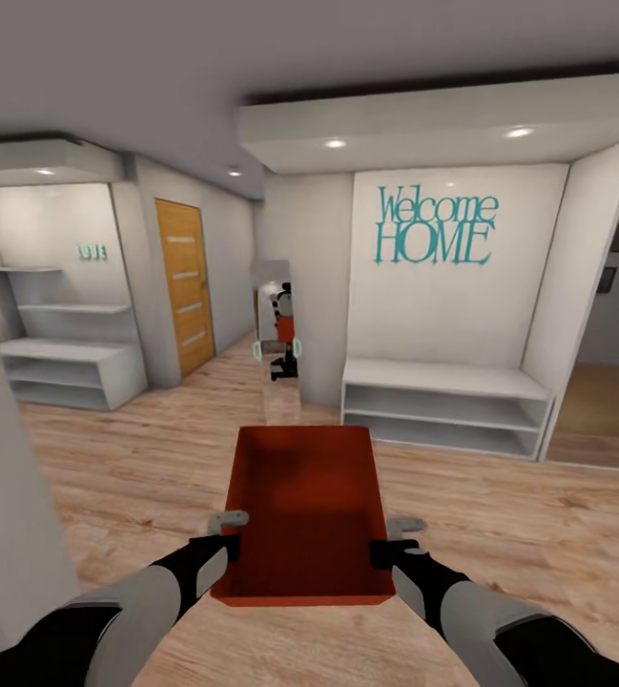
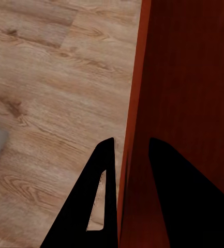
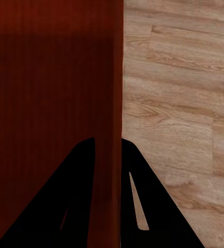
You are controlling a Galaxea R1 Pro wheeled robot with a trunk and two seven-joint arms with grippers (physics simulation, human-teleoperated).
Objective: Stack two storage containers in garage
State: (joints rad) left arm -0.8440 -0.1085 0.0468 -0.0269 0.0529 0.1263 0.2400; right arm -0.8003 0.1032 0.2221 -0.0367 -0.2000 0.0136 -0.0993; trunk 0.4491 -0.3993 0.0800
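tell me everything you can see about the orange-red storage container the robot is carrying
The storage container is an open, lidless orange-red rectangular bin with plain, slightly flared walls and an empty, darker inside. It is held level above the wood plank floor, long axis pointing away from the robot. The left gripper and right gripper each pinch a side wall near the closer end, jaws straddling the rim.

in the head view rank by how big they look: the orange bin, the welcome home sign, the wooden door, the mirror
1. storage container, though it is nearest the camera
2. wooden door and Welcome HOME sign look about alike, so unranked
3. mirror, clearly smallest
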